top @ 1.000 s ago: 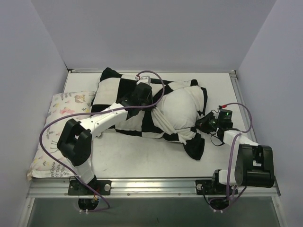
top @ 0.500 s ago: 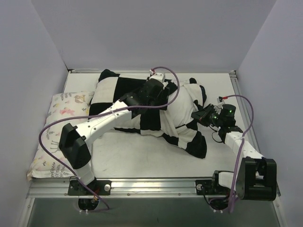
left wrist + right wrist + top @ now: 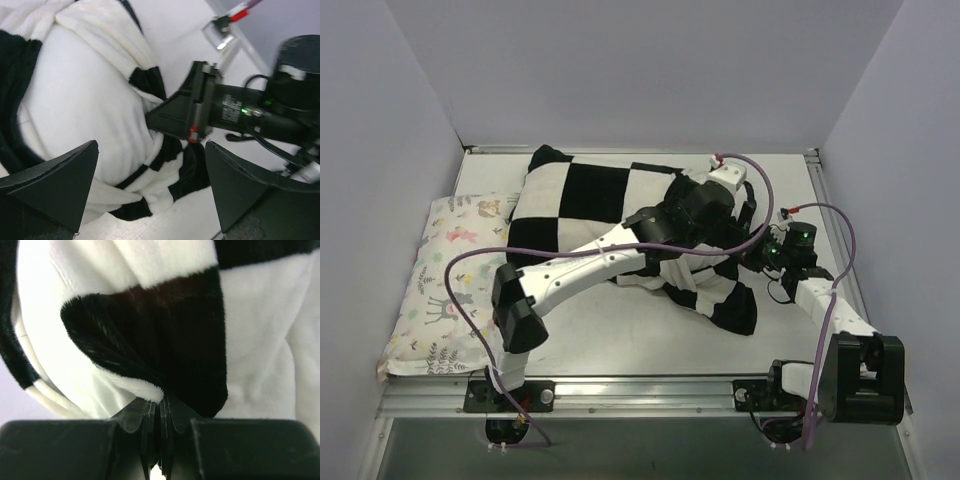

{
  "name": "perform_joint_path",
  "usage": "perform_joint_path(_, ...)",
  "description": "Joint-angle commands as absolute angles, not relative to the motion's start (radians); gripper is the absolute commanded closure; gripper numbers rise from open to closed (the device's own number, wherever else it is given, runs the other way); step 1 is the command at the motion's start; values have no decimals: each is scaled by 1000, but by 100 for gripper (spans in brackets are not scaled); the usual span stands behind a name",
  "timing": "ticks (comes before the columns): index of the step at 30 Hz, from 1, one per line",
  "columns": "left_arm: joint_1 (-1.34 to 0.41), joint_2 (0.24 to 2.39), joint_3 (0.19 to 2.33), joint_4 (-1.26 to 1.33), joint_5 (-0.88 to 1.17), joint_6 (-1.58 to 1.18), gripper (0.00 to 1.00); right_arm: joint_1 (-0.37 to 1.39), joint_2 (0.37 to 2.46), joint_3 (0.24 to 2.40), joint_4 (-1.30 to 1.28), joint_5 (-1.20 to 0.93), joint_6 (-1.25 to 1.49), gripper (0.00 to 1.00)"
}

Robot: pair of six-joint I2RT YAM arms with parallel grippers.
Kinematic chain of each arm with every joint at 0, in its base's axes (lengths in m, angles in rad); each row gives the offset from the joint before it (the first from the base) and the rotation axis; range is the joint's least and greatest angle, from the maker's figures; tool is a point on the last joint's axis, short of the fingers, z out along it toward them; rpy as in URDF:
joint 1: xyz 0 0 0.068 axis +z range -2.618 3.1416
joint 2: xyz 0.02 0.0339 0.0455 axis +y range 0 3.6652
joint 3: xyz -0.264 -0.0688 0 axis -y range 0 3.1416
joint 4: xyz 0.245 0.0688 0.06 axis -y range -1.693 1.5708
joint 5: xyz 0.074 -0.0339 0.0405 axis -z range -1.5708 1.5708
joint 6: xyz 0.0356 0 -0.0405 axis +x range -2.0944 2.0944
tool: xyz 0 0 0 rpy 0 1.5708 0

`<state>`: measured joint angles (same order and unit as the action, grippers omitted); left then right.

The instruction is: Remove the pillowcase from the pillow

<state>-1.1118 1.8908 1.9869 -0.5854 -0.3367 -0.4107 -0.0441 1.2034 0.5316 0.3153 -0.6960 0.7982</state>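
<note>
Right wrist: right tool (image 3: 161, 407) clamped on pillowcase (image 3: 165, 340) hem; left tool (image 3: 150, 150) wide over exposed pillow (image 3: 85, 100). Step: stripping cover. Next, likely: left pins pillow, right pulls.

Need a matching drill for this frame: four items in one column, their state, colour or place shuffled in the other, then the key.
Column 1
1. left gripper
2. right gripper
3. pillowcase
4. floral print pillow

Column 2
a. pastel, leftmost in the top view
b. shut on a fabric fold
c. black and white checks
d. open, holding nothing

Pairs: 1-d, 2-b, 3-c, 4-a
</note>
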Motion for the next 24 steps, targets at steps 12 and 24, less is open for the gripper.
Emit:
perform_joint_path(12,-1008,2207,2059,-709,-442,-500,17,-43,1160,551,41,-509,696,100)
perform_joint_path(24,-853,2235,2310,-733,-315,-498,100,85,991,591,-162,-385,637,100)
